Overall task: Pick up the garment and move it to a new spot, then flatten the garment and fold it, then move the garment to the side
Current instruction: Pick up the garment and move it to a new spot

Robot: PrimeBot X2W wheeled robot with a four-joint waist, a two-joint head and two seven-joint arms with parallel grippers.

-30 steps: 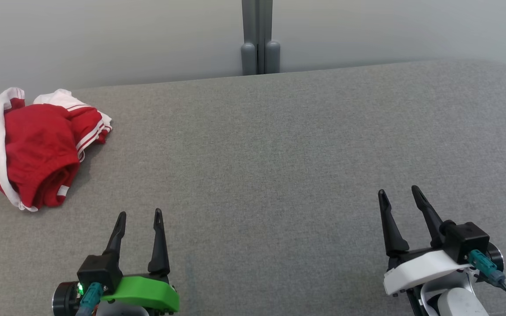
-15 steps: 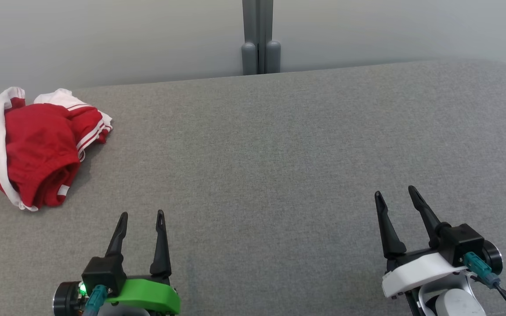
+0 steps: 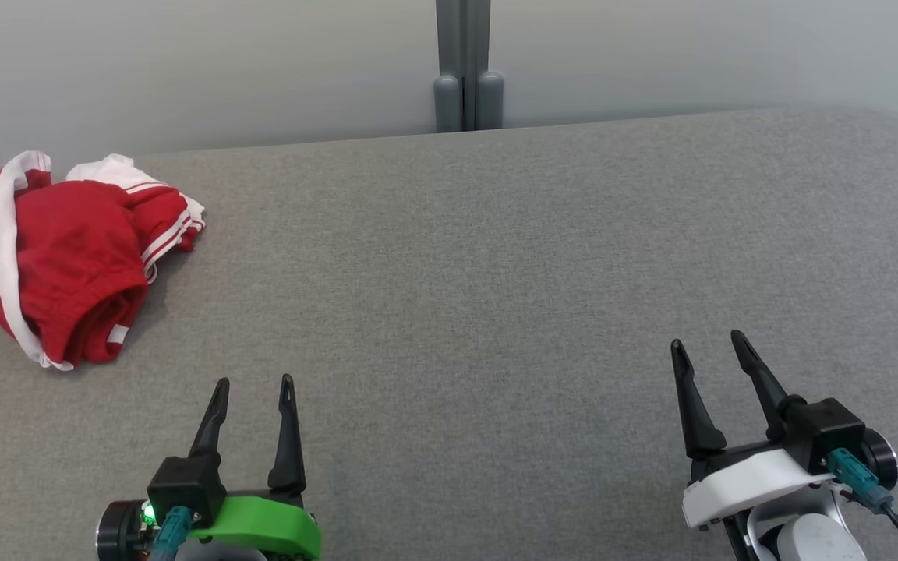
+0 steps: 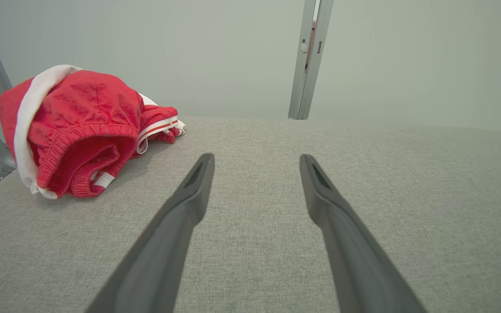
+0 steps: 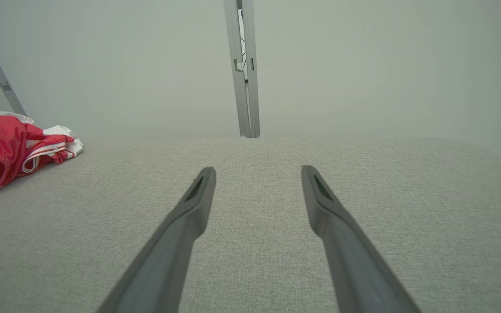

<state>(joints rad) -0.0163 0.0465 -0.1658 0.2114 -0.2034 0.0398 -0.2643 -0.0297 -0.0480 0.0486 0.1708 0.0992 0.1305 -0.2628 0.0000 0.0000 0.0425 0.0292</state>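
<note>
The red garment (image 3: 67,257), trimmed with white stripes, lies in a crumpled heap at the far left corner of the grey cloth-covered bench (image 3: 496,257). It is close to the back edge and just in front of the pale wall (image 3: 184,70) — bunched up, with an elastic waistband showing on its near side. It lies free of both claws. The left claw (image 3: 254,382), on its green mount, is at the near edge of the bench with its two dark fingers spread wide and gripping nothing. The garment sits ahead of it and off to its left, near but clearly apart. The right claw (image 3: 708,343), on a white mount, is over at the near right, well apart from the garment — its fingers also stand wide, with bare bench cloth between them. Both claws point toward the wall, where a grey post (image 3: 468,70) rises behind the middle of the bench's back edge.
</note>
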